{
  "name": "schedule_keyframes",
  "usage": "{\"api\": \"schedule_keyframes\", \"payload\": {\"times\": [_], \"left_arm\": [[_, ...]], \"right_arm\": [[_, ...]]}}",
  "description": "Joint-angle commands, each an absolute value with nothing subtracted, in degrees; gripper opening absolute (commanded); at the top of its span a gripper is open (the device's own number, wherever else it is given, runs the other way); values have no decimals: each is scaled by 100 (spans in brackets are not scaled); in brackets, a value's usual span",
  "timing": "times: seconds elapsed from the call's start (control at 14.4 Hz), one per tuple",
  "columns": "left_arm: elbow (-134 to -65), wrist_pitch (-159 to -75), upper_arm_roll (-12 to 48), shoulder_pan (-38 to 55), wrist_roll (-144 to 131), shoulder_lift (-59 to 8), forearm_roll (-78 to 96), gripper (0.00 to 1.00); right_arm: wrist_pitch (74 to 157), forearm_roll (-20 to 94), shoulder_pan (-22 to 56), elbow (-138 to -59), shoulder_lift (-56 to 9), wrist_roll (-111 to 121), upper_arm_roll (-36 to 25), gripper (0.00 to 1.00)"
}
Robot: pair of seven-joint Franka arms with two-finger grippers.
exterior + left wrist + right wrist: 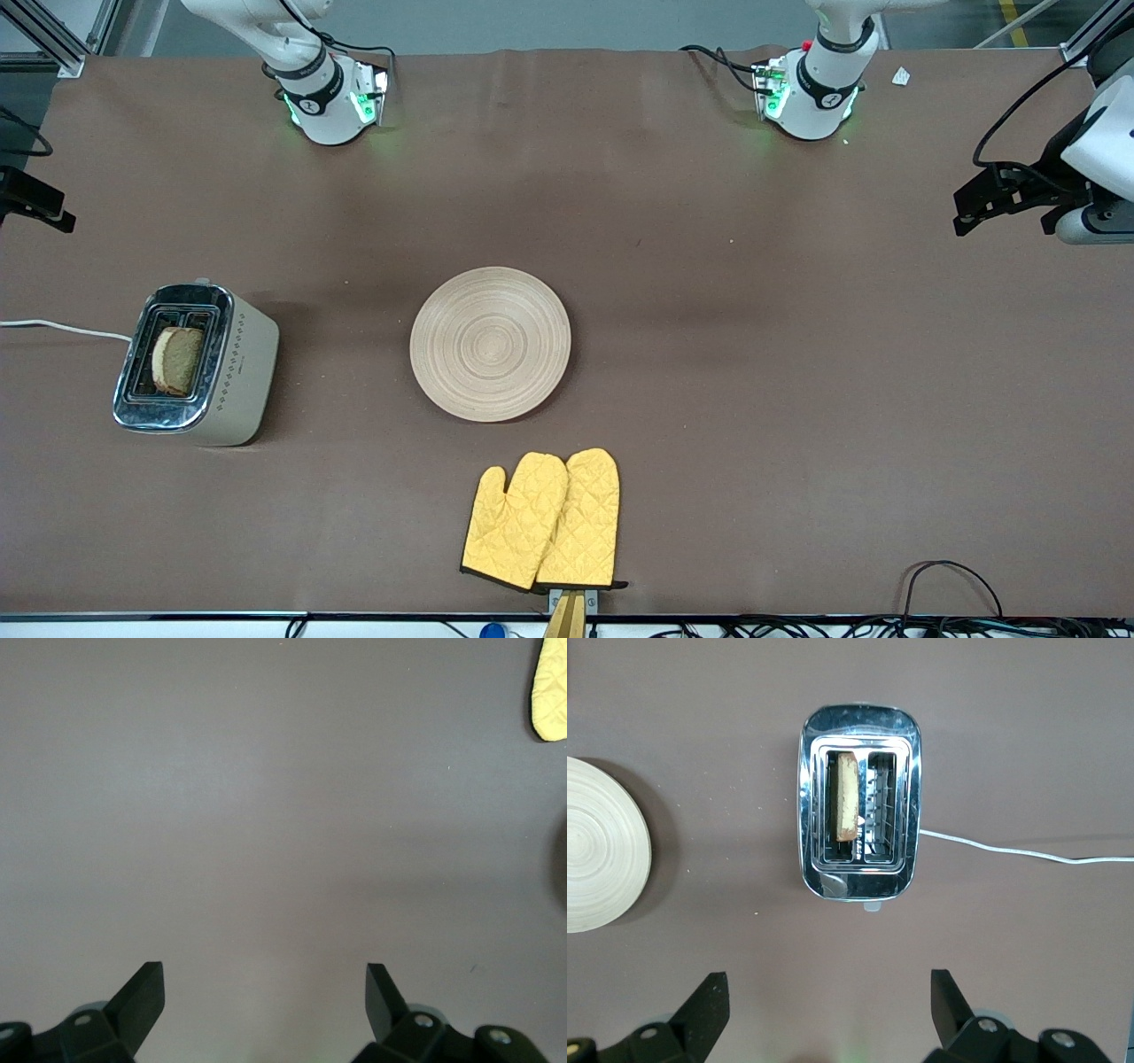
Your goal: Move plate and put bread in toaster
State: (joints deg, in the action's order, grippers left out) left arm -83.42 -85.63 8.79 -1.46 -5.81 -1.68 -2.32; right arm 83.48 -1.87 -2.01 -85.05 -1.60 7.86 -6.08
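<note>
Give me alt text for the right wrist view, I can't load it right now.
Looking straight down on the toaster, with the bread standing on edge in one of its two slots and the other slot empty. The right gripper hangs open over bare table, holding nothing. The plate lies empty at the frame's edge, and the toaster's white cord trails away.

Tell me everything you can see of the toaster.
The toaster is a boxy beige body with a shiny chrome top, two slots and small diamond marks down one side. It stands upright on the brown table toward the right arm's end, beside the plate but apart from it. The bread stands in one slot, its top edge showing; the other slot is empty. A white cord leaves one long side.
</note>
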Motion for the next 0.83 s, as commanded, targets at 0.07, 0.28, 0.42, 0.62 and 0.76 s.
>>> {"api": "schedule_keyframes", "payload": {"times": [0.07,0.28,0.42,0.62,0.76], "left_arm": [[-8218,-8508,853,-132,-580,-220,-264,100],[-8218,-8508,835,-132,-580,-220,-264,100],[-8218,-8508,835,-132,-580,-220,-264,100],[-8218,-8517,835,-132,-589,-229,-255,100],[-8218,-8508,835,-132,-589,-229,-255,100]], "right_arm": [[8411,-62,-185,-8631,-18,844,-510,100],[8367,-70,-132,-8631,44,853,-510,100],[8341,-79,-79,-8657,96,861,-519,100],[8332,-105,-88,-8666,97,870,-519,100],[8306,-105,-70,-8666,132,870,-510,100]]}}
